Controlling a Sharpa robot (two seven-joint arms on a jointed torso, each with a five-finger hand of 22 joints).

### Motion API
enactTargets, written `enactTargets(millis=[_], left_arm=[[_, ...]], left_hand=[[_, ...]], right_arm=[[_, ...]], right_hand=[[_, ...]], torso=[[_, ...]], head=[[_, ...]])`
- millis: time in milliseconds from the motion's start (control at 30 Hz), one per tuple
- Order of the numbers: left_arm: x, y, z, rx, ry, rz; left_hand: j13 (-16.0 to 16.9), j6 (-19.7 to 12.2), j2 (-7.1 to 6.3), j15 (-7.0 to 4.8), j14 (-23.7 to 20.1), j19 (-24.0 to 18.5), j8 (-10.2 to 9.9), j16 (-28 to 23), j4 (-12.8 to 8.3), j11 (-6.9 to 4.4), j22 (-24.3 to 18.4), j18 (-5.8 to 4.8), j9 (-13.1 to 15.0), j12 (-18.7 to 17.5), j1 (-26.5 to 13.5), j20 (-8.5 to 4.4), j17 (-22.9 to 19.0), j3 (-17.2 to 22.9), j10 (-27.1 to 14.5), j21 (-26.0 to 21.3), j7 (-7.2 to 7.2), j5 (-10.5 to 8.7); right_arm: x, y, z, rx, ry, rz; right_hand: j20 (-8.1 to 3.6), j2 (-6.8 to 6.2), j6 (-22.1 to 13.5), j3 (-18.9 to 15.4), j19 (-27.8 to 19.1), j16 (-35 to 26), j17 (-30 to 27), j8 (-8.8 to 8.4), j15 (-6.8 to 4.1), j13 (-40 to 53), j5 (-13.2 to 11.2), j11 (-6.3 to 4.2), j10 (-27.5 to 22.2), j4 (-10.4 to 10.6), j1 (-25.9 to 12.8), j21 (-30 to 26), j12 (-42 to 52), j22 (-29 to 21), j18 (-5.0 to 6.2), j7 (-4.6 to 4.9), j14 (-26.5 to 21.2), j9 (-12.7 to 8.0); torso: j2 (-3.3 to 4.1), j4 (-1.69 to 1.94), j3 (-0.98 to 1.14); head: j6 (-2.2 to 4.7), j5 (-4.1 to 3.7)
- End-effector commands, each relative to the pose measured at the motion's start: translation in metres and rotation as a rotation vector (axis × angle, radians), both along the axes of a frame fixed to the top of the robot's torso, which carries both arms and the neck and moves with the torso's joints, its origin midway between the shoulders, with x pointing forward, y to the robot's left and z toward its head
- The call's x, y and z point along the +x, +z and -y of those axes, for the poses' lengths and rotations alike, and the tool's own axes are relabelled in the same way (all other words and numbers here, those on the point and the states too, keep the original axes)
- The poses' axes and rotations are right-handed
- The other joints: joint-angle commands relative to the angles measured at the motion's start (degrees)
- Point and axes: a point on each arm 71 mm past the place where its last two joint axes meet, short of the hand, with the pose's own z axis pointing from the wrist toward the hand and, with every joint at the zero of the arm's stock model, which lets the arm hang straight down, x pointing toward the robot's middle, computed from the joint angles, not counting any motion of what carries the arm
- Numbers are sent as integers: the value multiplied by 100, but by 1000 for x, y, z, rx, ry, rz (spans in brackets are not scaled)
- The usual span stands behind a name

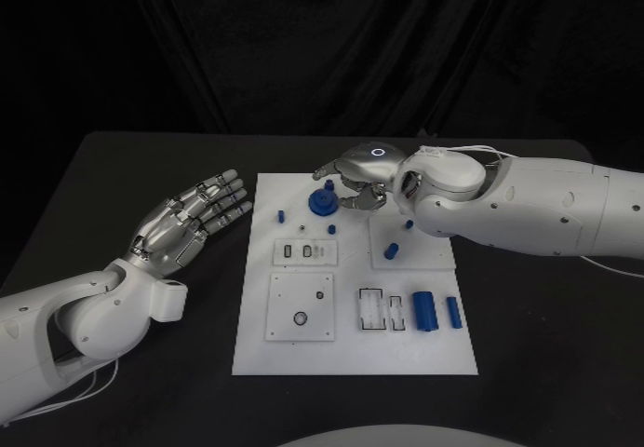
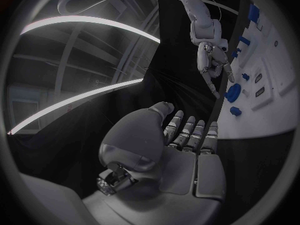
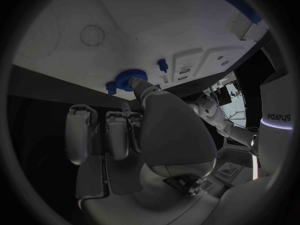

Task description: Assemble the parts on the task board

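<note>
Blue gear [image 1: 324,202] seated at task board [image 1: 352,358] far edge, right hand [image 1: 360,177] touching it, grip unclear; left hand [image 1: 188,221] wide, empty; loose parts remain.

Both arms wear glossy white shells dotted with small dark screws, and thin white cables trail beside them. The left hand [image 1: 188,216] and right hand [image 1: 360,174] are silver metal; a glowing ring marks the back of the right hand.
</note>
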Motion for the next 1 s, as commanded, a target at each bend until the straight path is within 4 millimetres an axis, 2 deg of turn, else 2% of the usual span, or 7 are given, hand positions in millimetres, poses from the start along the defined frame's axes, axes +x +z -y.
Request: enactTargets(millis=[33, 133, 433, 533, 667, 800, 1000], left_arm=[[-1, 13, -6, -116, 50, 132], [-2, 13, -8, -113, 54, 132], [-2, 13, -8, -113, 55, 132], [-2, 13, -7, -113, 54, 131], [-2, 13, -7, -113, 52, 131], [-2, 13, -7, -113, 53, 131], [-1, 12, -6, -113, 52, 131]], left_hand=[[4, 12, -17, 42, -9, 29, 21, 38, 1, 38, 10, -116, 4, 23, -59, 24, 6, 20, 15, 39, 43, 22], [4, 19, -18, 45, -5, 34, 23, 48, 1, 39, 11, -118, 5, 31, -62, 24, 8, 28, 16, 42, 44, 22], [5, 23, -19, 48, -2, 36, 25, 55, 1, 40, 12, -120, 5, 37, -65, 24, 9, 35, 18, 44, 45, 22], [6, 32, -23, 55, 5, 40, 29, 69, 1, 41, 13, -126, 7, 45, -70, 25, 11, 50, 19, 46, 46, 21], [6, 32, -23, 55, 5, 40, 29, 69, 1, 41, 13, -126, 7, 45, -70, 25, 11, 50, 19, 46, 46, 21], [6, 32, -23, 55, 5, 40, 29, 69, 1, 41, 13, -126, 7, 45, -70, 25, 11, 50, 19, 46, 46, 21], [6, 32, -23, 55, 5, 40, 29, 69, 1, 41, 13, -126, 7, 45, -70, 25, 11, 50, 19, 46, 46, 21]], right_arm=[[-5, 10, 10, 54, -17, 58], [-11, 17, 25, 75, -39, 71], [-25, 26, 70, 105, -143, 70], [-28, 27, 86, 116, -180, 64], [-32, 28, 107, 138, -209, 81], [-36, 29, 129, 161, -249, 95], [-40, 23, 153, 168, -304, 88]], right_hand=[[-18, -59, 174, -8, -32, 14, 1509, 55, -39, 1508, -55, -29, 606, 26, -60, -18, 16, 891, 30, 10, 601, 28], [-15, -50, 612, -21, -27, 14, 1509, 148, -32, 1508, -90, -15, 606, 73, -103, -25, 16, 895, 29, 29, 601, 97], [6, -35, 948, -50, -12, 14, 1509, 233, -5, 1508, -156, 20, 606, 179, -197, -27, 16, 908, 25, 76, 601, 93], [26, -21, 1146, -169, 55, 14, 1509, 290, 18, 1508, -484, 49, 606, 411, -439, 37, 16, 967, 2, 116, 601, 72], [37, -26, 1244, -244, 130, 14, 1509, 305, 29, 1508, -601, 64, 606, 529, -534, 120, 16, 1036, -25, 133, 601, 49], [8, -63, 1634, -385, 451, 14, 1509, 408, -10, 1508, -783, 22, 606, 783, -629, 517, 16, 1339, -152, 88, 601, 32], [-2, -114, 1727, -467, 474, 14, 1509, 400, -16, 1508, -946, 17, 606, 937, -647, 546, 16, 1363, -162, 82, 601, 12]], torso=[[0, -5, 4], [0, -4, 1], [-1, 0, -2], [-1, -4, -1], [-3, -12, -2], [-12, -20, -10], [-10, -12, -10]], head=[[14, 14], [8, 17], [26, -40], [24, -46], [26, -86], [26, -100], [13, -145]])
